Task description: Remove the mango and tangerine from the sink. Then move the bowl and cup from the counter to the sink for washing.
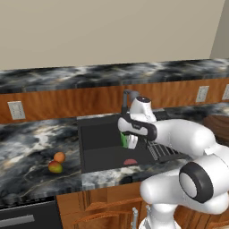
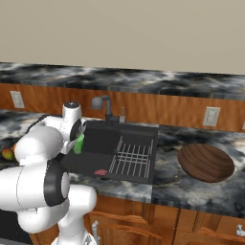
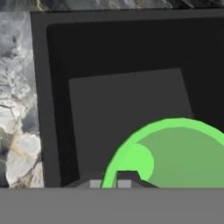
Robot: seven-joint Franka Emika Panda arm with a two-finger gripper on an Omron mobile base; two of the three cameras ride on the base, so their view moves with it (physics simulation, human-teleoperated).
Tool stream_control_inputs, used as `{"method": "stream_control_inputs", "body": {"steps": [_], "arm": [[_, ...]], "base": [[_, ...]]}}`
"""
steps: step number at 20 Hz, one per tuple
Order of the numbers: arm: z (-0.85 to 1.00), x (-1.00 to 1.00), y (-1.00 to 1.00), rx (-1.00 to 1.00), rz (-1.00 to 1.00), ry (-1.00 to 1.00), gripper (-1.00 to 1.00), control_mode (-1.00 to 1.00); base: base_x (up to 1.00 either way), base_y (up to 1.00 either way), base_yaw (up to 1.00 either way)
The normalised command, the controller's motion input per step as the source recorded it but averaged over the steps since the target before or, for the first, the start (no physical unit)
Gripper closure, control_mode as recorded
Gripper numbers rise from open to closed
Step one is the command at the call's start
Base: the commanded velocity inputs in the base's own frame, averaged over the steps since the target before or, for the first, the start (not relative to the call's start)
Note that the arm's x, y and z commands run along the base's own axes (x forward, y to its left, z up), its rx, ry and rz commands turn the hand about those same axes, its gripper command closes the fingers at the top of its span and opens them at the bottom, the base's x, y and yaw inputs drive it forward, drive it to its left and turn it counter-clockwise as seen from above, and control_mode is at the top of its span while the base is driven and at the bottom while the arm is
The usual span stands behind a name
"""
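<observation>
Your gripper (image 1: 130, 142) pinches the cup (image 1: 124, 139) by its rim above the sink (image 1: 96, 134). Lower it near the basin floor before you let go, so it lands upright.

cup (image 1: 124, 139) over sink (image 1: 96, 136), bowl (image 2: 206, 162) in sink

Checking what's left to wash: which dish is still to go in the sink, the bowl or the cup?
The bowl, pink-red, sits in the sink. The green cup is in the gripper over the basin.
</observation>
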Motion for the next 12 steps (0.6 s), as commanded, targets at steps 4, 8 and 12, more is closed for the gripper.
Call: {"method": "stream_control_inputs", "body": {"steps": [4, 8, 12], "arm": [[-0.14, 0.2, 0.27, 0.0, 0.06, 0.07, 1.0, -1.0], [-0.15, 0.23, 0.22, 0.0, 0.06, 0.0, 1.0, -1.0], [-0.17, 0.23, 0.23, 0.0, 0.05, 0.0, 1.0, -1.0]], "base": [[0.0, 0.0, 0.0], [0.0, 0.0, 0.0], [0.0, 0.0, 0.0]]}}
